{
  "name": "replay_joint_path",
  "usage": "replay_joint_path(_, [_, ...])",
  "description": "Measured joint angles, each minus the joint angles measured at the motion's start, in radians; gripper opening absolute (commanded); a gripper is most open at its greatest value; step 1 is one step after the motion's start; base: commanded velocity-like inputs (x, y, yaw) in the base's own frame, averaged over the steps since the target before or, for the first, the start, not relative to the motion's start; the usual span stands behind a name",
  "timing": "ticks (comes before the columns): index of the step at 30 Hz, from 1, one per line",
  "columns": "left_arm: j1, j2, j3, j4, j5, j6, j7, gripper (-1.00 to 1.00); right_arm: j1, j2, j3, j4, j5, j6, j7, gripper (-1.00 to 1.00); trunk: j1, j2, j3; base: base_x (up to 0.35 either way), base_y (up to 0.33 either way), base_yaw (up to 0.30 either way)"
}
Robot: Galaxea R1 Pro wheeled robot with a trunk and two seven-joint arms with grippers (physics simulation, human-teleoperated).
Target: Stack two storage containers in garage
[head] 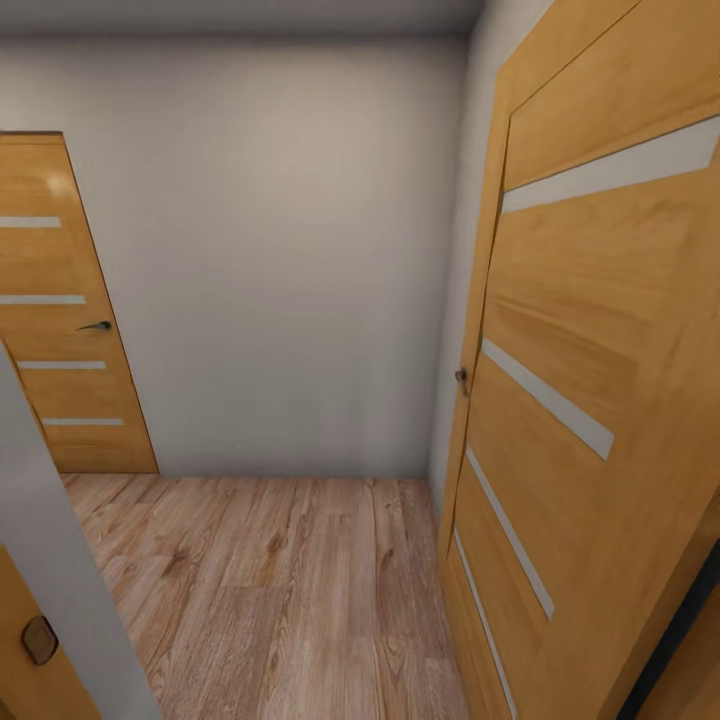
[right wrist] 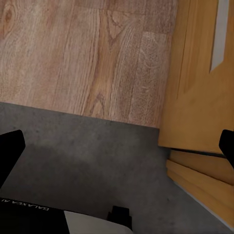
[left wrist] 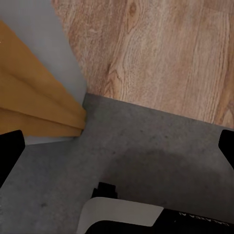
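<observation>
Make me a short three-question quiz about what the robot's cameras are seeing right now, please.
1. True or false: an open wooden door stands at the head view's right.
2. Which two floor surfaces meet under the left gripper?
A. carpet and tile
B. wood planks and grey concrete
C. grass and gravel
3. Fill in: the closed door at the far left of the head view has a dark ____ on it.

Key:
1. True.
2. B: the wood plank floor borders the grey concrete floor; the right gripper hangs open over the same seam.
3. Handle.
</observation>
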Motion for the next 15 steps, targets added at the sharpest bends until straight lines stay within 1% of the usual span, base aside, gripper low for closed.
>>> replay_joint_path(8, [0.000, 0.001, 0.002, 0.000, 0.000, 0.002, 0.000, 1.00, 0.000, 0.000, 0.000, 0.000, 0.000, 0.000, 0.000, 1.00, 0.000, 0.000, 0.000, 0.000, 0.000, 0.000])
replay_joint_path(15, [0.000, 0.001, 0.002, 0.000, 0.000, 0.002, 0.001, 1.00, 0.000, 0.000, 0.000, 0.000, 0.000, 0.000, 0.000, 1.00, 0.000, 0.000, -0.006, 0.000, 0.000, 0.000])
